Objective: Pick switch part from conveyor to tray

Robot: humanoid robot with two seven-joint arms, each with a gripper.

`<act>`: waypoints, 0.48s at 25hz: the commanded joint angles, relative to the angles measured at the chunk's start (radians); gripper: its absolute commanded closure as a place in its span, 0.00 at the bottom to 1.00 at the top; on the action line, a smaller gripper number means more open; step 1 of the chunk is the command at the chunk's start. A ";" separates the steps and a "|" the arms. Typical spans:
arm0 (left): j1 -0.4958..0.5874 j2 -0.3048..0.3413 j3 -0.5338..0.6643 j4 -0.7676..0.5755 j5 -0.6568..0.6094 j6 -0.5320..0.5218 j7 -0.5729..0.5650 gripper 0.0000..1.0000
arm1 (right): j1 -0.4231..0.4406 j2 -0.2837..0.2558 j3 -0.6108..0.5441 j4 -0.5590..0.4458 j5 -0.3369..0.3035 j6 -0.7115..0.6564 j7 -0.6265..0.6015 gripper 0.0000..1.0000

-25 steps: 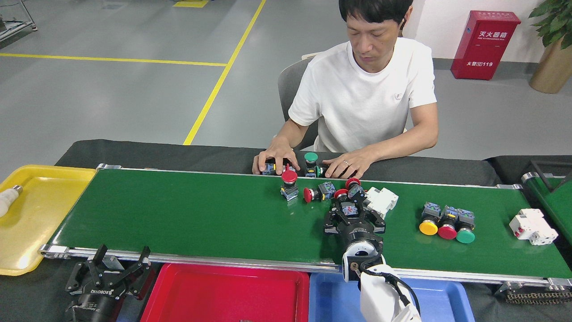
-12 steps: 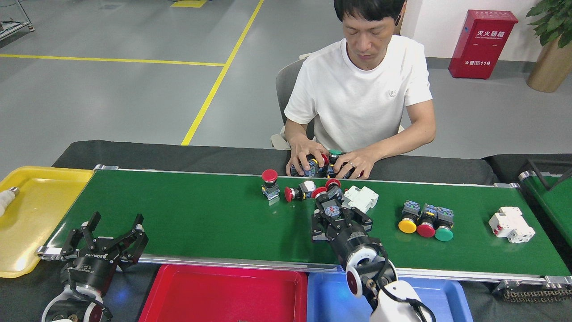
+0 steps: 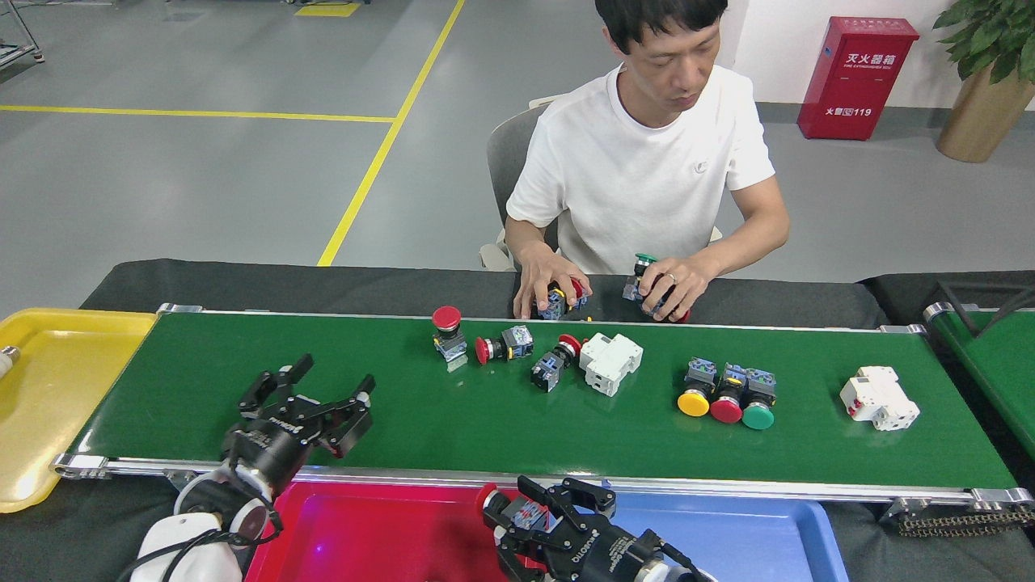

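1. Right tool (image 3: 538, 509) sits low over the red tray (image 3: 388, 525), near its seam with the blue tray (image 3: 752, 541). Its fingers are clamped on a switch part (image 3: 505, 508) with a red cap and blue body.
2. Left tool (image 3: 311, 396) hovers over the near-left area of the conveyor (image 3: 242, 356), fingers spread wide, nothing in them.
3. On the belt, mid-span near the far rail: an upright red-capped switch (image 3: 447, 331), a red switch lying on its side (image 3: 503, 345), and a third red-capped switch (image 3: 555, 362) touching a white breaker (image 3: 610, 362).
4. Further right: a row of three switches, yellow (image 3: 694, 391), red (image 3: 727, 398) and green (image 3: 758, 402), side by side. Well to their right lies a second white breaker (image 3: 879, 398).
5. A person (image 3: 647, 162) sits behind the counter (image 3: 323, 283), with both hands on more switch parts just beyond the far rail.
6. Yellow tray (image 3: 48, 404) sits at the left end of the belt. A second, narrower green belt (image 3: 990, 364) shows at the right edge.
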 commanded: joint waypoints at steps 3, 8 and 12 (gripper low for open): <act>-0.114 -0.037 -0.065 0.138 0.001 0.108 0.003 0.00 | -0.026 0.009 -0.044 -0.027 -0.002 0.006 -0.008 0.01; -0.237 -0.053 -0.065 0.348 0.001 0.160 0.003 0.00 | -0.032 0.004 -0.271 -0.036 -0.002 0.006 -0.075 0.01; -0.278 -0.059 -0.067 0.423 0.003 0.191 0.012 0.01 | 0.000 -0.002 -0.461 -0.002 0.000 0.009 -0.243 0.01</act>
